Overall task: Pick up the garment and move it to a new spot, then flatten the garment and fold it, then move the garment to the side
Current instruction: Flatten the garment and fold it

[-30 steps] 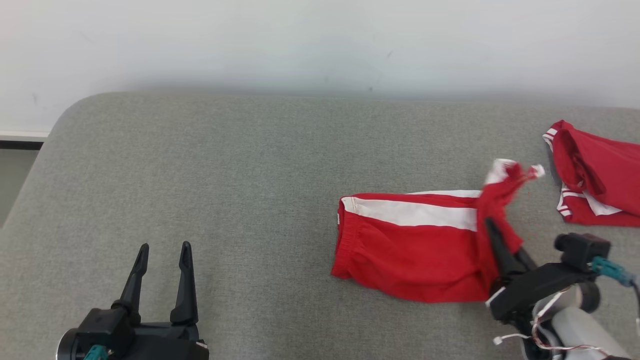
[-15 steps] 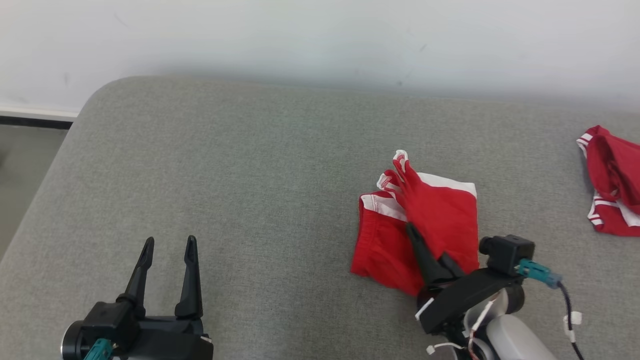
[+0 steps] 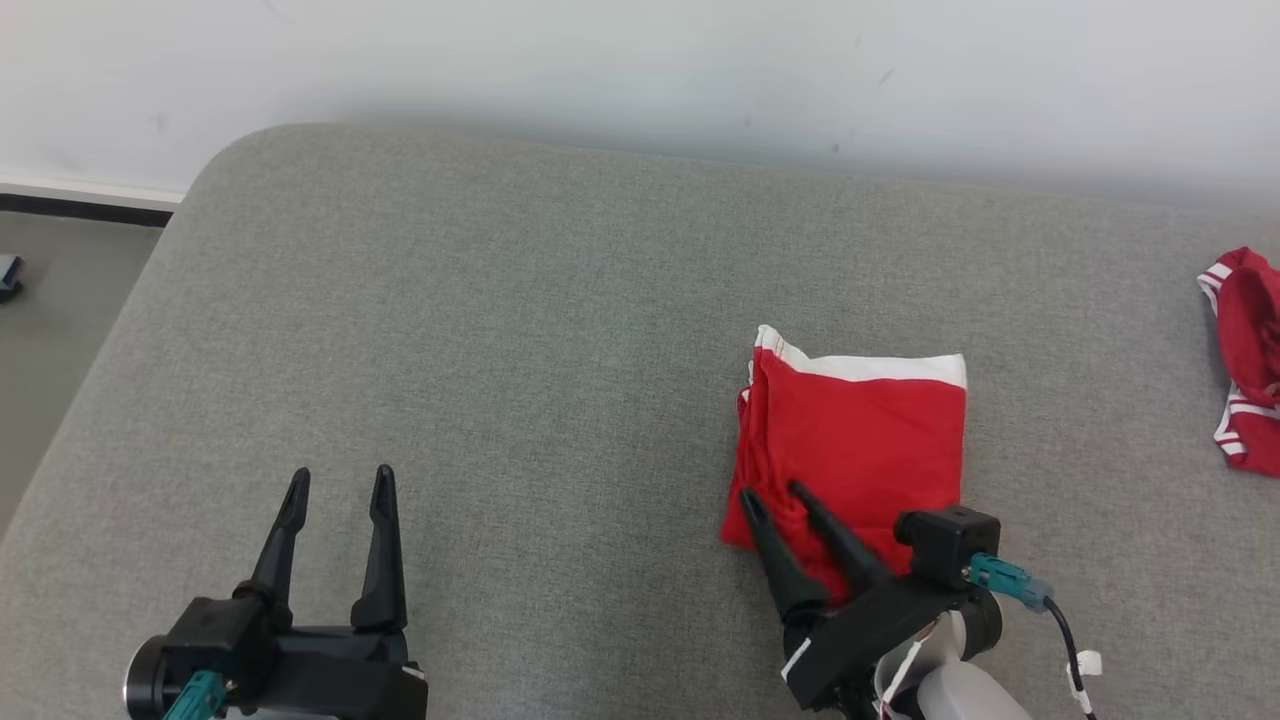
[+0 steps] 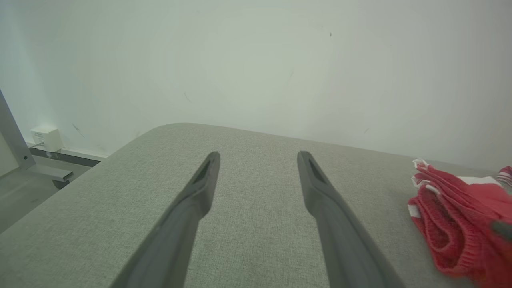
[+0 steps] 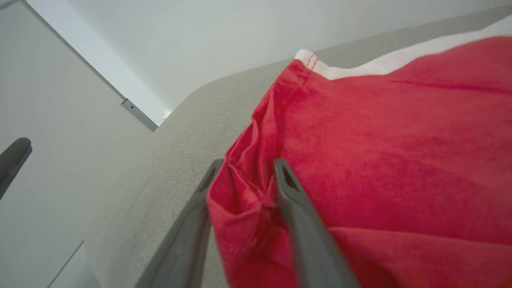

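Head view: garment (image 3: 860, 440), red shorts with a white band, lies folded into a rough rectangle on the grey padded surface (image 3: 500, 330), right of centre and towards the near side. The white band runs along its far edge. The left edge shows stacked layers, slightly bunched.

Right gripper (image 3: 770, 492): at the near-left corner of the garment, fingers pointing far and slightly left, tips resting over the red cloth. The fingers stand parted. Right wrist view confirms this: the gripper (image 5: 248, 163) has a loose ridge of the garment (image 5: 380, 140) lying in the gap between the two fingers (whether the inner faces actually press the cloth, cannot tell; the gap looks too wide for a pinch).

Left gripper (image 3: 340, 475): near-left part of the surface, well apart from the garment, fingers spread and holding nothing. Left wrist view: gripper (image 4: 258, 156) over bare grey fabric, with the garment (image 4: 448, 208) off to the right, its layered edge facing this camera.

A second red garment (image 3: 1245, 370) with white stripes lies crumpled at the far-right edge of the surface, well apart from the folded one.

Pale wall (image 3: 600, 60) lies beyond the far edge. A white box (image 4: 46, 138) sits low on it at the left.
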Available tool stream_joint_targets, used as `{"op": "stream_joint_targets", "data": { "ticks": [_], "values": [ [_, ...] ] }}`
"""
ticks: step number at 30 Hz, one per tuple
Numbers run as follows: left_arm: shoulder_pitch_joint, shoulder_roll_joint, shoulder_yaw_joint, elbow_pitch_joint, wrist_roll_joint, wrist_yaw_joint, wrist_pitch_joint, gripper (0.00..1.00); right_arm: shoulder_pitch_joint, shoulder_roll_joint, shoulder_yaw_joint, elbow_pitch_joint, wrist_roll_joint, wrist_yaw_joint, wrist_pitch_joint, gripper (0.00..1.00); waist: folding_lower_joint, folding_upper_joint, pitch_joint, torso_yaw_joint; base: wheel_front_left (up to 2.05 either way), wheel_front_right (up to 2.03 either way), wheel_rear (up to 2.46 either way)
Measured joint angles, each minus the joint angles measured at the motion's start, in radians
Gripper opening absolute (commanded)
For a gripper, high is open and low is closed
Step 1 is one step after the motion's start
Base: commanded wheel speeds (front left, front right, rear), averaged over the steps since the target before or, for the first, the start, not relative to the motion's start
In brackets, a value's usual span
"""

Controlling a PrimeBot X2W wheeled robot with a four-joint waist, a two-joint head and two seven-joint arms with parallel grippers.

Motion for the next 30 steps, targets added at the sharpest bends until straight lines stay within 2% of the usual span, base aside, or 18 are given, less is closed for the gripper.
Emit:
{"op": "stream_joint_targets", "data": {
  "ticks": [6,12,16,17,18,19,23,25,30],
  "values": [
    [0.001,0.0,0.014,0.002,0.002,0.0,0.0,1.0,-0.014,-0.02,-0.039,-0.045,-0.006,0.0,-0.097,1.0,0.0,0.0,-0.005,-0.016,0.0,0.0,0.0],
    [0.007,0.0,0.021,-0.001,0.008,0.0,0.0,1.0,-0.018,-0.095,-0.158,-0.063,-0.041,0.0,-0.153,1.0,-0.0001,0.0,-0.01,-0.032,0.0,0.0,0.0],
    [0.007,0.0,0.017,-0.002,0.013,0.0,0.0,1.0,-0.038,-0.116,-0.227,-0.017,-0.07,0.0,-0.164,1.0,0.0,0.0,-0.003,-0.033,0.0,0.0,0.0],
    [0.007,0.0,0.014,-0.002,0.015,0.0,0.0,1.0,-0.048,-0.123,-0.234,0.002,-0.084,0.0,-0.167,0.93,-0.0001,0.0001,-0.002,-0.031,0.0,0.0,0.0],
    [0.006,0.0,0.012,-0.002,0.015,0.0,0.0,1.0,-0.059,-0.128,-0.239,0.021,-0.097,0.0,-0.17,0.51,0.0,0.0,0.0,-0.03,0.0,0.0,0.0],
    [0.005,0.0,0.01,-0.002,0.016,0.0,0.0,1.0,-0.071,-0.131,-0.243,0.042,-0.107,0.0,-0.171,0.0,0.0,0.0,0.003,-0.028,0.0,0.0,0.0],
    [-0.003,0.0,0.0,0.002,0.02,0.0,0.0,1.0,-0.131,-0.131,-0.228,0.153,-0.158,0.0,-0.175,0.0,0.0,0.0,0.013,-0.02,0.0,0.0,0.0],
    [-0.017,-0.001,-0.01,0.006,0.025,0.0,0.0,1.0,-0.182,-0.124,-0.219,0.248,-0.192,0.0,-0.18,0.0,0.0,0.0,0.02,-0.011,0.0,0.0,0.0],
    [-0.03,0.0,-0.03,0.016,0.025,0.0,0.0,1.0,-0.23,-0.086,-0.211,0.375,-0.24,0.0,-0.184,0.0,0.0,0.0,0.029,0.011,0.0,0.0,0.0]
  ]
}}
